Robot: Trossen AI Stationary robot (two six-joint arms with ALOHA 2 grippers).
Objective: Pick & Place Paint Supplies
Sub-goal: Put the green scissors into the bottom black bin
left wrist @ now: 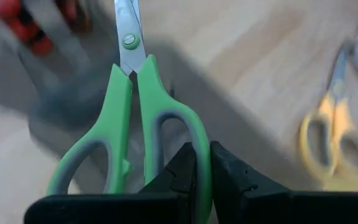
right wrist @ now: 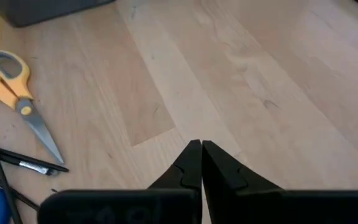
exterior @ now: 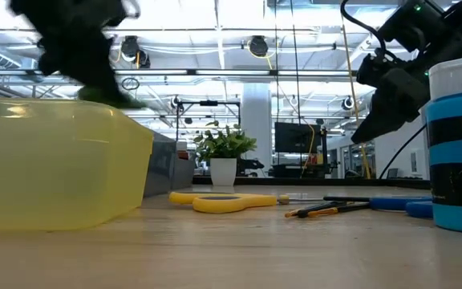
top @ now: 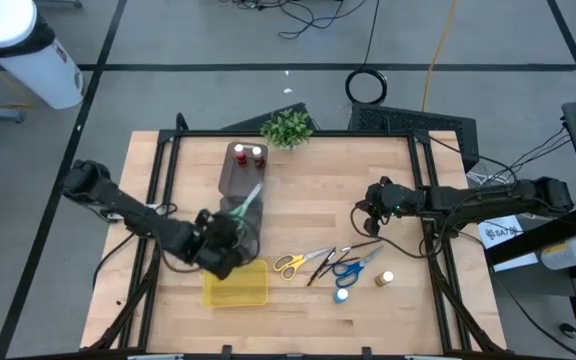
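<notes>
Nearest the table's front edge, a yellow tray (top: pixel 235 287) sits at front left. Just behind it, the left gripper (top: pixel 230 238) is clamped on one handle loop of the green-handled scissors (left wrist: pixel 135 124), fingers (left wrist: pixel 229 180) pressed together around the loop; the blades point toward the dark grey organiser tray (top: pixel 240 180), which holds two white-capped bottles of red paint at its far end. Front centre lie yellow-handled scissors (top: pixel 290 264), thin dark brushes (top: pixel 326 262), blue-handled scissors (top: pixel 348 266) and two small bottles (top: pixel 362 286). Farther right, the right gripper (top: pixel 372 212) hovers fully closed, holding nothing.
</notes>
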